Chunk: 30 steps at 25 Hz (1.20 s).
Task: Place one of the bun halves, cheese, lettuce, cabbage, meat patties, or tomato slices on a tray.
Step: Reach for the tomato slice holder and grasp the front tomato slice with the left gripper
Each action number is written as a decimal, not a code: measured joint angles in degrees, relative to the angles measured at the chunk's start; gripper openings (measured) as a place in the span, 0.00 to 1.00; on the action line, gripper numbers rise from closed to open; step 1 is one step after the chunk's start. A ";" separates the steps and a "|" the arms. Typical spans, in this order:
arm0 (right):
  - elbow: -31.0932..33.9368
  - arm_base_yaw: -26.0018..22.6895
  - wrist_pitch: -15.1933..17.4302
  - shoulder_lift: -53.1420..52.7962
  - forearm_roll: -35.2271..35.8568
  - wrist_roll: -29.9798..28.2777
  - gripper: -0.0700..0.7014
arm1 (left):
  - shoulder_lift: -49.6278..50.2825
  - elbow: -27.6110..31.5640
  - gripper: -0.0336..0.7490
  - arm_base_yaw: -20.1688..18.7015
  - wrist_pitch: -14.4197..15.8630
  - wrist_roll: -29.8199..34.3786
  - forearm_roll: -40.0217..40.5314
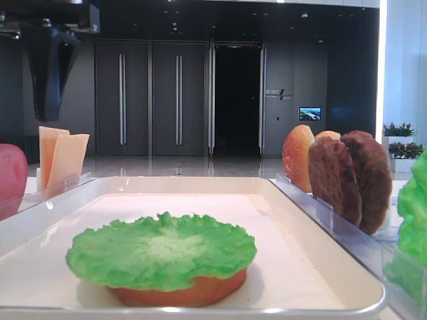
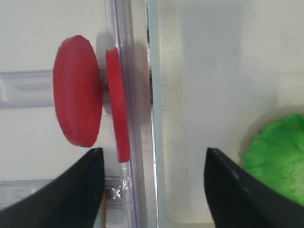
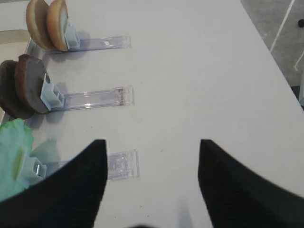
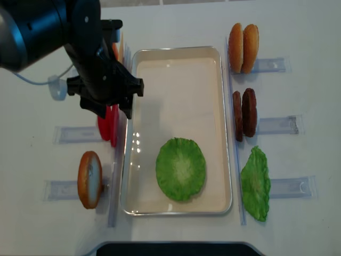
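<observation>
Left gripper wide apart, empty, above tomato slices — bun half under lettuce only in the low view.

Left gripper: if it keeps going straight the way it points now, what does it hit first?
Likely the clear rack holding the tomato slices, or the tray rim beside it; both lie between the open left gripper's fingers. Depth is unclear.

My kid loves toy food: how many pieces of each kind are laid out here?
Bun halves: 4, one under the leaf on the tray
Patties: 2
Tomato slices: 2
Cheese slices: 2
Green leaves: 2
Total: 12
</observation>
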 joint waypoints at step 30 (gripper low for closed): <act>0.00 0.00 0.00 0.00 0.00 0.00 0.65 | 7.46 -0.15 0.12 -0.04 2.17 -0.39 8.78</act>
